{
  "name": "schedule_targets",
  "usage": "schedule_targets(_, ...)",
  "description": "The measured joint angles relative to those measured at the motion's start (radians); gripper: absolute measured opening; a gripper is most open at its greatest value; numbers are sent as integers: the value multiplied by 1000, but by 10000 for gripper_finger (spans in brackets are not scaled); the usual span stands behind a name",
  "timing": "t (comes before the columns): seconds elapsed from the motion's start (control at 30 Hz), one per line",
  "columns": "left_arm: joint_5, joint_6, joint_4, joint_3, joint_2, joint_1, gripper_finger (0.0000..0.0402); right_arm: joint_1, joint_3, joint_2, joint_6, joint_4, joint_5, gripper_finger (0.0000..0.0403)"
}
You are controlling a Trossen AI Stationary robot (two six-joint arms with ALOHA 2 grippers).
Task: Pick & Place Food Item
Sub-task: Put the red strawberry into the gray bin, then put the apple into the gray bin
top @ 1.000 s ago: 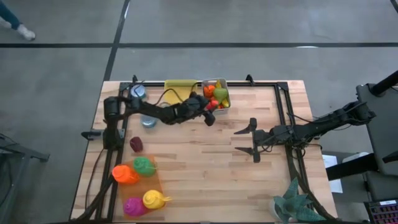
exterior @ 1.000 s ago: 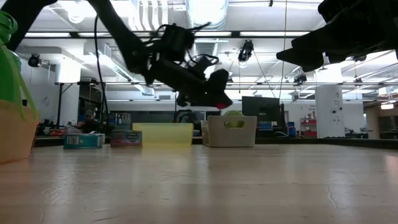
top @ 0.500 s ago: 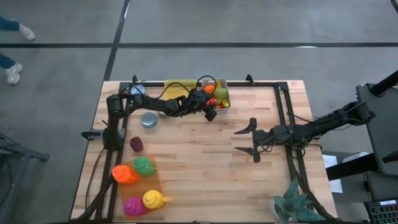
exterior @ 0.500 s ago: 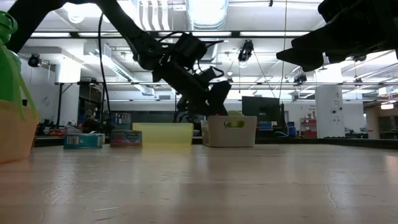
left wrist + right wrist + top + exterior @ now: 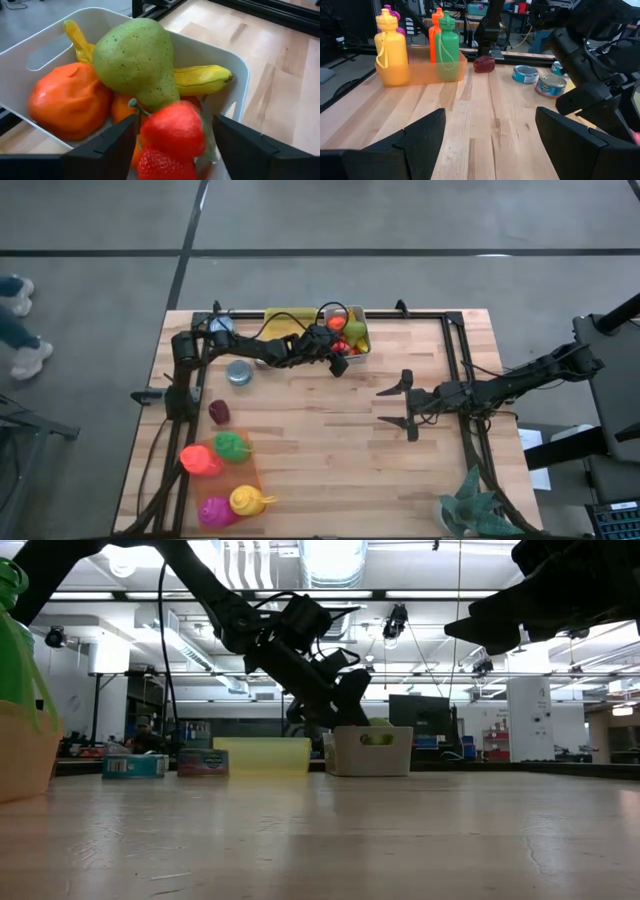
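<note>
the left gripper [image 5: 340, 361] hung at the near edge of the white bin [image 5: 364, 340], which sat at the far side of the table [image 5: 330, 450], just right of a yellow tray [image 5: 283, 316]. in the left wrist view a red strawberry [image 5: 172, 129] sat between the two dark fingers [image 5: 105, 150], which stood spread on either side of it; whether they pressed on it or had let go could not be told. the strawberry lay on top of the fruit in the bin, touching a green pear [image 5: 136, 58], with an orange [image 5: 67, 105] and a banana [image 5: 202, 80] around it and a second strawberry [image 5: 162, 167] just below. the right gripper [image 5: 407, 406] hovered over the right half of the table, well apart from the bin, its jaws wide open with nothing between them. on the near left of the table an orange tray [image 5: 250, 480] held green [image 5: 231, 446], orange [image 5: 200, 461], yellow [image 5: 247, 500] and magenta [image 5: 213, 511] bottles. a dark red item [image 5: 219, 412] and a tin can [image 5: 238, 373] lay between that tray and the bin.
</note>
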Motion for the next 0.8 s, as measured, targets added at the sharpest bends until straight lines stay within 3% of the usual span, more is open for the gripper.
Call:
schedule_targets(0.27,8,-2,1,0,0,0,321,0,0,0,1,0,0,306)
schedule_targets(0.47,16,-23,-24,0,-25,-3,324,0,0,0,0,0,0,306)
schedule_targets(0.8,-4,-19,-265,-4,-189,-6,324,0,0,0,1,1,0,306)
